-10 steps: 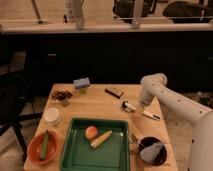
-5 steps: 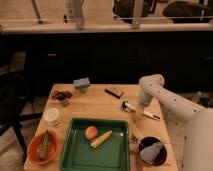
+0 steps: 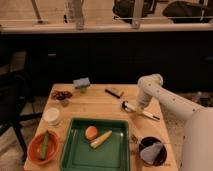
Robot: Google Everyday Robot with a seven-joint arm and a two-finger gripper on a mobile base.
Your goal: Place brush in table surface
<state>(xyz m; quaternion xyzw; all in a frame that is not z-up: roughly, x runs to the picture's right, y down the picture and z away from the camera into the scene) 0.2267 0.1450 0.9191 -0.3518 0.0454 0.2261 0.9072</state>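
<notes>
Brush (image 3: 151, 116) lies flat on the surface (image 3: 100, 102), 1 o'clock from the green tray (image 3: 95, 120), long axis 10-to-4, dark head at 10. My gripper (image 3: 140, 105) is over its middle; I can't tell its opening.

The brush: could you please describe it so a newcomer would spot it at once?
On the wooden table surface, look toward the right edge, at the gripper. The brush there is slim, white-handled, dark-headed, unlike the short dark block behind it.
</notes>
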